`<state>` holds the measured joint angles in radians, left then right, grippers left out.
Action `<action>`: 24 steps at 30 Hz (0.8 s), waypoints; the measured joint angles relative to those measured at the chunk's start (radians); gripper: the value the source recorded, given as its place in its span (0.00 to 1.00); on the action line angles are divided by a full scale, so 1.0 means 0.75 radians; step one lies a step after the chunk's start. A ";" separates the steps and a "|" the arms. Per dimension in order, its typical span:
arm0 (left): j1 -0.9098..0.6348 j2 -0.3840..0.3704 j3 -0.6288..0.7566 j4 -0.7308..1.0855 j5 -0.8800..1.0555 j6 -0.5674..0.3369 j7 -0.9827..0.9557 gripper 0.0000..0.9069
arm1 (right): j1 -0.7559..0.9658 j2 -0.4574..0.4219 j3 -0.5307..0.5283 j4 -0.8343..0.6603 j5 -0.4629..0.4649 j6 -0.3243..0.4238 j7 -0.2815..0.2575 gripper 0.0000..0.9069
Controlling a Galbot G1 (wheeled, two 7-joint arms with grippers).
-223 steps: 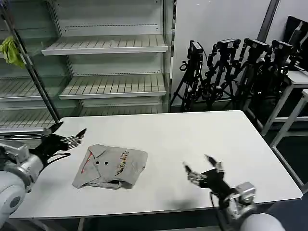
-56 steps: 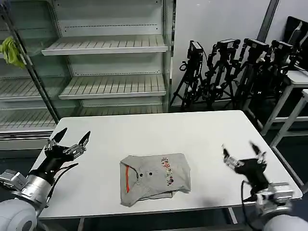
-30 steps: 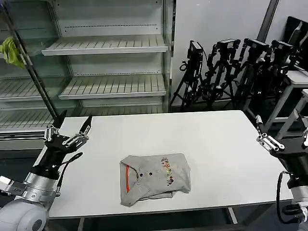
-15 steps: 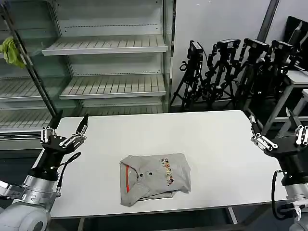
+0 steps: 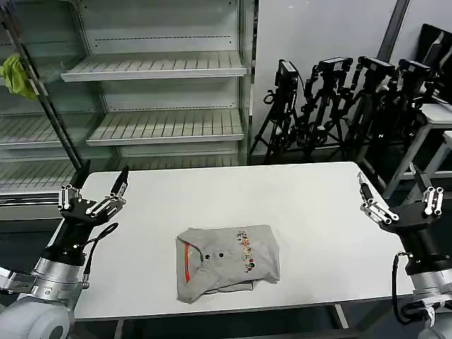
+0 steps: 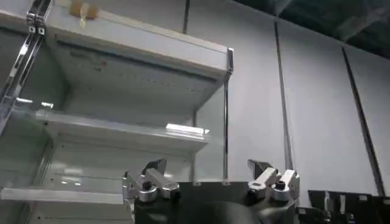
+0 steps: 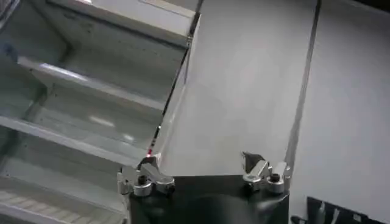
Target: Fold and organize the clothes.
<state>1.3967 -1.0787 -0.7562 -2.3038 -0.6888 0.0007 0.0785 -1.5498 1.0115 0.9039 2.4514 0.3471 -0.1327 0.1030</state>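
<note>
in the head view the folded grey t-shirt (image 5: pixel 227 263) lay on the white table (image 5: pixel 311 205) near its front edge. the left gripper (image 5: pixel 94 191) stood raised at the shirt's 10 o'clock, fingers spread and empty, well apart from it. the right gripper (image 5: pixel 397 198) rose at the shirt's 2 o'clock, likewise released.

in the left wrist view the left gripper (image 6: pixel 210 179) faced shelving (image 6: pixel 122 131), fingers apart.

in the right wrist view the right gripper (image 7: pixel 204 173) gaped empty.
</note>
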 measured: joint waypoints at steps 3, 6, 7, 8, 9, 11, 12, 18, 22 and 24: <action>0.005 0.003 0.000 0.000 0.000 -0.002 -0.001 1.00 | -0.001 0.004 -0.005 -0.002 -0.001 0.000 0.000 1.00; 0.006 0.002 0.000 0.000 0.000 -0.004 -0.002 1.00 | -0.004 0.009 -0.010 -0.004 -0.003 0.003 0.000 1.00; 0.006 0.003 0.000 0.000 0.000 -0.004 -0.002 1.00 | -0.006 0.011 -0.012 -0.004 -0.003 0.004 0.000 1.00; 0.006 0.003 0.000 0.000 0.000 -0.004 -0.002 1.00 | -0.006 0.012 -0.013 -0.003 -0.004 0.004 0.000 1.00; 0.006 0.003 0.000 0.000 0.000 -0.004 -0.002 1.00 | -0.007 0.013 -0.015 -0.003 -0.004 0.004 -0.001 1.00; 0.003 0.003 0.001 0.001 0.000 -0.004 -0.002 1.00 | -0.008 0.013 -0.018 -0.001 -0.005 0.004 -0.001 1.00; 0.001 0.003 0.002 0.002 0.000 -0.004 -0.002 1.00 | -0.007 0.013 -0.020 -0.001 -0.005 0.004 -0.001 1.00; -0.005 -0.001 0.011 0.015 0.000 -0.008 -0.003 1.00 | 0.003 0.014 -0.034 -0.006 -0.007 0.006 0.003 1.00; -0.010 -0.001 0.015 0.020 0.001 -0.009 -0.002 1.00 | 0.012 0.016 -0.048 -0.013 -0.012 0.008 0.011 1.00; -0.015 0.000 0.015 0.024 0.002 -0.010 -0.002 1.00 | 0.017 0.015 -0.054 -0.019 -0.016 0.008 0.013 1.00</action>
<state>1.3853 -1.0789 -0.7447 -2.2856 -0.6877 -0.0065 0.0768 -1.5371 1.0229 0.8630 2.4369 0.3350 -0.1266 0.1129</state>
